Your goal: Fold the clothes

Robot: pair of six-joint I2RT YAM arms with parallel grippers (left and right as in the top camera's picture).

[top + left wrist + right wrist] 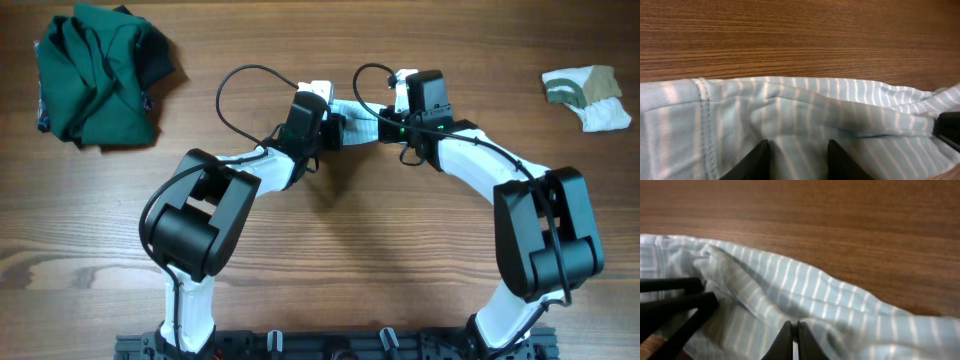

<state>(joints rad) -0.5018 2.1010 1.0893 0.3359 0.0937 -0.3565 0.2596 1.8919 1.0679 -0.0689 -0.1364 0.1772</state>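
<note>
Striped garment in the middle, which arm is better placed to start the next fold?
Right, probably. The right claw is shut, seemingly pinching the striped garment, so it could lift at once. The left claw sits open over the cloth and must close first.

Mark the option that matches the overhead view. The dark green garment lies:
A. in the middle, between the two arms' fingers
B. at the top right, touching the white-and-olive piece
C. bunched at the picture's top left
C: the dark green garment sits bunched at the top left, the white-and-olive piece lies alone at the top right, and the striped garment is the one in the middle.
</note>
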